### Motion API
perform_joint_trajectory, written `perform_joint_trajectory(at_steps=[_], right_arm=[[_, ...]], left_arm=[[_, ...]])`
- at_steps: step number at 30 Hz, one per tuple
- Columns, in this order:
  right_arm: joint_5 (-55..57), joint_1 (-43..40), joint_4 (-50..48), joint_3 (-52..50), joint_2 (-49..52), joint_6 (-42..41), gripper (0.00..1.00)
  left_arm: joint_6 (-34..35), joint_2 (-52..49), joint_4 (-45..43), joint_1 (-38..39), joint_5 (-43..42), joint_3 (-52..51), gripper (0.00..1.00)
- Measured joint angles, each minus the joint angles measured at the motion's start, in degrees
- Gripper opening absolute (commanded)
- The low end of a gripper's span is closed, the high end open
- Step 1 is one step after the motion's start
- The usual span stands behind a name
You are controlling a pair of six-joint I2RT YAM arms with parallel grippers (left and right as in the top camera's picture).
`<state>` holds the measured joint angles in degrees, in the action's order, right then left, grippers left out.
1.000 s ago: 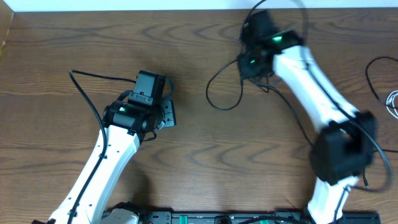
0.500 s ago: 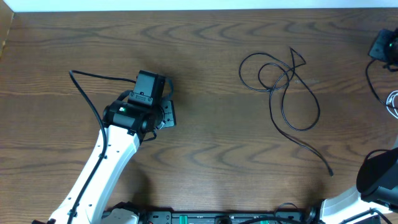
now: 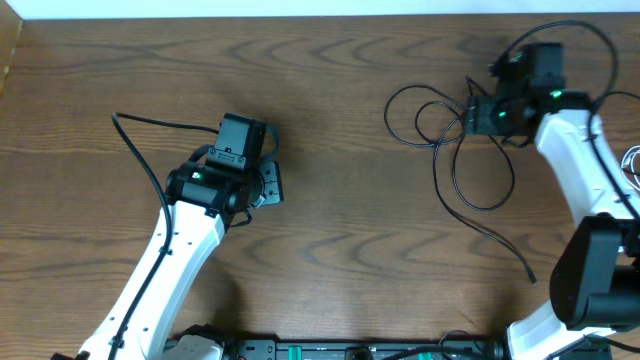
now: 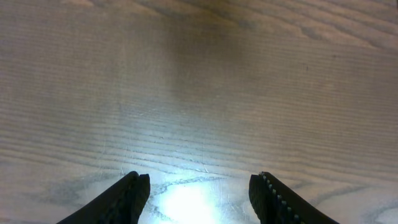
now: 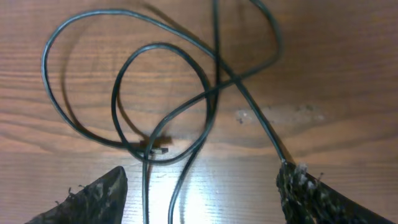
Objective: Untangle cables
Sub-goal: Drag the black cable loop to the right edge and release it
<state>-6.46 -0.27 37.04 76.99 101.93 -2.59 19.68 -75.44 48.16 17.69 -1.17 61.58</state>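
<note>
**dark wood table, one black cable looped at the right**

a dark brown wood-grain table (image 3: 330,240) fills the overhead view, with a pale strip along its far edge. a thin black cable (image 3: 455,150) lies on the right half of it in loose overlapping loops, and one long tail runs down toward the near side, ending in a small plug (image 3: 532,278). in the right wrist view the same black cable (image 5: 161,99) shows two rounded loops crossing each other, with a small plug end (image 5: 157,149) lying where the strands meet.

the right gripper (image 3: 470,115) sits just above the right side of the loops, pointing toward them. its two dark fingertips (image 5: 305,193) stand wide apart at the bottom corners of the wrist view, released, with nothing between them.

the left gripper (image 3: 272,183) rests over bare wood on the left half of the table, well apart from the cable. its fingers (image 4: 127,199) are spread and hold nothing, with a bright glare on the wood between them.

at the far right edge, part of another black cable (image 3: 600,125) and a bit of white cable (image 3: 632,165) are visible.
</note>
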Motion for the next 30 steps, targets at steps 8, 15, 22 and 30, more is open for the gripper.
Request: perform_joint_trajectory(at_steps=[8, 15, 22, 30], right_arm=[[6.14, 5.64, 7.61, 7.58, 5.38, -2.10, 0.80], [7.39, 5.62, 13.38, 20.02, 20.59, -7.45, 0.84], [6.56, 5.62, 9.53, 20.04, 24.28, -11.50, 0.58], [6.01, 5.62, 14.32, 18.05, 24.28, -18.84, 0.58]], left_arm=[[0.02, 0.00, 0.02, 0.00, 0.02, 0.00, 0.57], [0.02, 0.00, 0.26, 0.00, 0.00, 0.00, 0.57], [0.00, 0.00, 0.50, 0.00, 0.00, 0.00, 0.57], [0.00, 0.00, 0.57, 0.00, 0.00, 0.00, 0.57]])
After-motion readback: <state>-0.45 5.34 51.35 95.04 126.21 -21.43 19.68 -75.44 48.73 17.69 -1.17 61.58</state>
